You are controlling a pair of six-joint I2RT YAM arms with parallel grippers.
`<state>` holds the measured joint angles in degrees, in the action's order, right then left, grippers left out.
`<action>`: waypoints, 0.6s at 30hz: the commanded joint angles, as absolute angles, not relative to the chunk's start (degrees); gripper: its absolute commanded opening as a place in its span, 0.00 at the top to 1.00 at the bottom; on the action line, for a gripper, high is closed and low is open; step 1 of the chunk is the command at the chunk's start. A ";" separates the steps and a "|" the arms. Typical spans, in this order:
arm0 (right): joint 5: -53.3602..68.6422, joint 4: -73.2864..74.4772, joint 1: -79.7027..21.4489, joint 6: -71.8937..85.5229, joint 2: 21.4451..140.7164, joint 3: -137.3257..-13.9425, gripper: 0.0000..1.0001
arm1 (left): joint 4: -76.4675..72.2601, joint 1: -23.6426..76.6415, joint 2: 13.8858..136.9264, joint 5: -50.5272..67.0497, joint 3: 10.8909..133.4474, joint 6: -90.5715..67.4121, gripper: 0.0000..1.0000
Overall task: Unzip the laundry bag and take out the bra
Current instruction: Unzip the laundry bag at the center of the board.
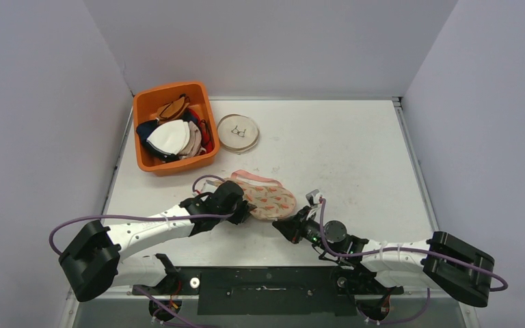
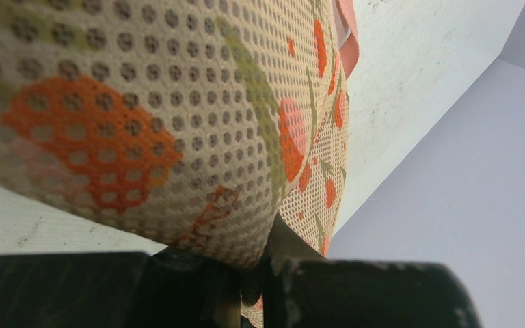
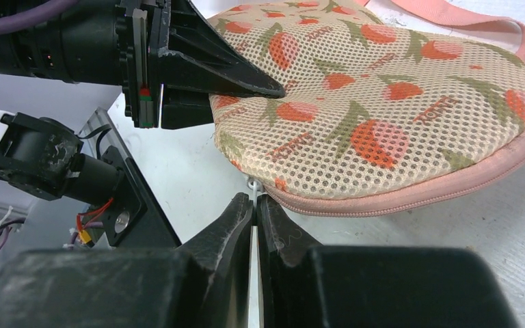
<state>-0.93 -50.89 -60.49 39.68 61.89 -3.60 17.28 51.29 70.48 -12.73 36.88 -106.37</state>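
While both arms stretch low across the near table (image 1: 362,157), the left gripper (image 1: 244,209) pinches the left edge of the bag (image 1: 273,199) and the right gripper (image 3: 254,199) is closed tight, tips at the zip pull (image 3: 250,183); whether it grips it is unclear. Grey walls (image 1: 41,102) enclose the white table. Flowered beige mesh, pink trim, zipped, the bag lies near-centre.

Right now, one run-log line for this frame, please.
left gripper: shut on laundry bag | right gripper: shut at zipper pull | zipper: closed
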 commanded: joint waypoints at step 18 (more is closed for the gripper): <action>-11.39 -37.61 -60.91 40.79 57.02 -4.21 0.95 | 14.86 51.34 70.44 -12.39 35.97 -106.71 1.00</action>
<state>-5.76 -41.32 -60.99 40.58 58.28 -3.49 15.94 51.33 70.72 -12.29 36.25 -106.78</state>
